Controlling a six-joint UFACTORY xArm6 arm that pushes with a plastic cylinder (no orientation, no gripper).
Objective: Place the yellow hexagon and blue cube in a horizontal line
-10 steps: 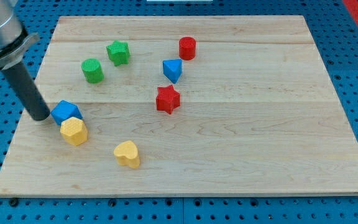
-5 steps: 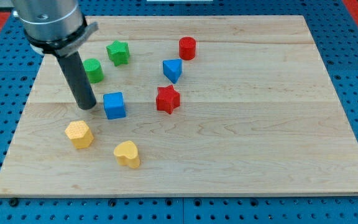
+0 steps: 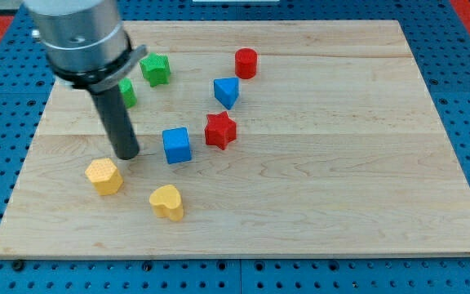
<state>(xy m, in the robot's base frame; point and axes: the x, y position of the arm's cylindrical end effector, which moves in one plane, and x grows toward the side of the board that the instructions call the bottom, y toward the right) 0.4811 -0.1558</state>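
Observation:
The yellow hexagon [image 3: 104, 176] lies near the board's left side, toward the view's bottom. The blue cube [image 3: 176, 145] sits to its right and a little higher, close to the left of a red star [image 3: 220, 130]. My tip [image 3: 127, 155] stands on the board between them, just above and right of the yellow hexagon and a short gap left of the blue cube, touching neither.
A yellow heart [image 3: 167, 202] lies below the cube. A blue triangular block [image 3: 227, 91] and a red cylinder [image 3: 246, 62] are above the star. A green star [image 3: 155, 69] and a green cylinder [image 3: 126, 92], partly hidden by the rod, are at the upper left. The wooden board [image 3: 341, 163] sits on blue pegboard.
The blue cube has been pushed rightward away from the yellow hexagon, ending near the red star. My tip moved right with it.

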